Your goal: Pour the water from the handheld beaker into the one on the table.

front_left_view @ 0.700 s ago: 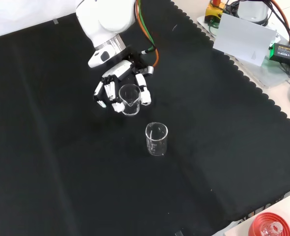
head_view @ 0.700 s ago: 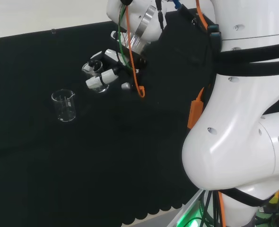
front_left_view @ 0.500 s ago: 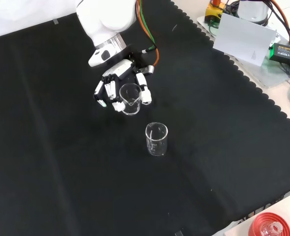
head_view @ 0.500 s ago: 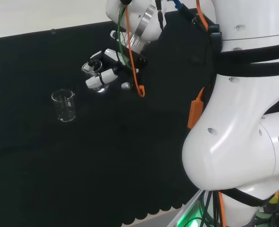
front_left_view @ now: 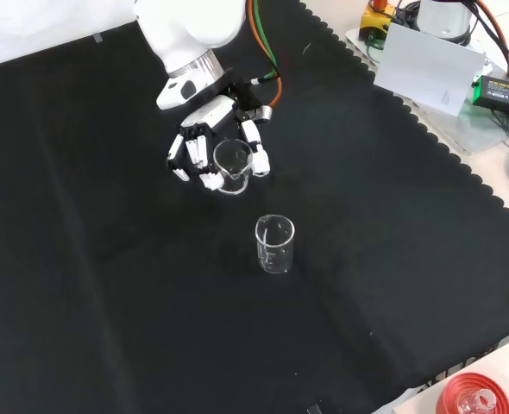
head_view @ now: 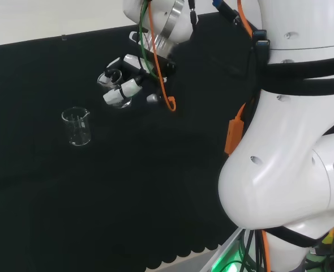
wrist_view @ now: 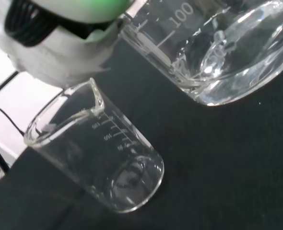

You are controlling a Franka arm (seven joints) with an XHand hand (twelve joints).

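Receiving beaker: In the head view I see it furthest left, upright on the black cloth of the tabletop, well apart from the hand. Clear glass, straight-walled, a small spout at the rim, printed graduations down the side; it looks empty to me.

Handheld beaker: To its right in the head view, off the cloth, with the fingers curled round its wall. In the front view it sits above and just left of the receiving beaker, its mouth tipped towards the camera. Same clear glass; the wrist view shows water pooled against its lower wall.

Hand: Black and white, wrapped round the held beaker, not spread.

Change: Since half a second ago I read the hand and its beaker as a little higher in both fixed views, further up the front view, with a slightly altered tilt. The receiving beaker has not shifted.

Meaning: I judge this is lift and line-up, not pouring; no water is crossing yet, and the spout is not over the receiving rim.

Arm links: Far right in the head view, smooth white shells with orange cabling.
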